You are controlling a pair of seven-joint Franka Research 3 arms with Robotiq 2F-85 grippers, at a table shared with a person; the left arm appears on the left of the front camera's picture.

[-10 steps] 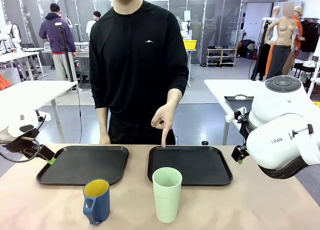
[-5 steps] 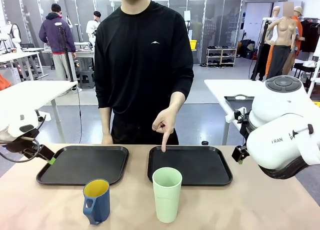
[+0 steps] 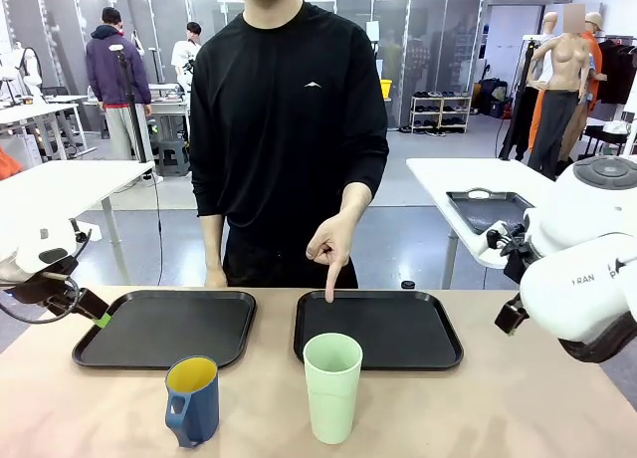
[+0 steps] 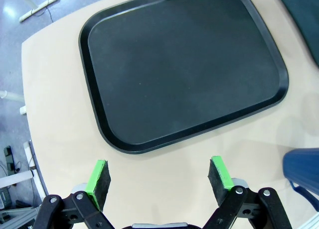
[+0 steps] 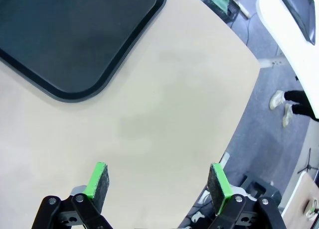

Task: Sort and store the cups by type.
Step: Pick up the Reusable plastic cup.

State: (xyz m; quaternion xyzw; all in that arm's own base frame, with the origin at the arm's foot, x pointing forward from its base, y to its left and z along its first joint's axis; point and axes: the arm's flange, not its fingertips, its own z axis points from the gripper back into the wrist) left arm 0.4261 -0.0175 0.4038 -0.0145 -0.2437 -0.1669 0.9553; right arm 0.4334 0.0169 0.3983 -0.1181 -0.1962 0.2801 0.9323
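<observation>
Cups counted: two, both upright on the near edge of the surface [image 3: 498,408]. In the front view, the pale green tumbler [image 3: 332,386] is placed near the middle, just in front of the right tray [image 3: 378,329]. The dark blue mug [image 3: 193,400], yellow inside and with its handle turned toward the camera, is set to its left, in front of the left tray [image 3: 164,327]. The two cups are apart, and neither is held or touched.

Trays counted: two, black, side by side with a gap between, nothing on either.

Left jaws are seen spread wide in the left wrist view, green pads [image 4: 99,181] apart over bare surface just short of a tray edge, nothing between them. A blue sliver of the mug [image 4: 301,171] is caught at that view's right edge; the tumbler is not caught there.

Right jaws are seen wide apart in the right wrist view, pads [image 5: 98,181] over bare surface near its corner, gripping nothing. One tray corner [image 5: 75,35] is seen at upper left.

Arms counted: two, the left arm [image 3: 40,269] low at the left edge and the right arm [image 3: 582,279] at the right edge.

One person in black is stood at the far side. One hand [image 3: 328,247] is pointed down, index finger at the right tray's far rim; whether it touches cannot be told. The other hand [image 3: 211,277] is rested at the far edge of the surface.
</observation>
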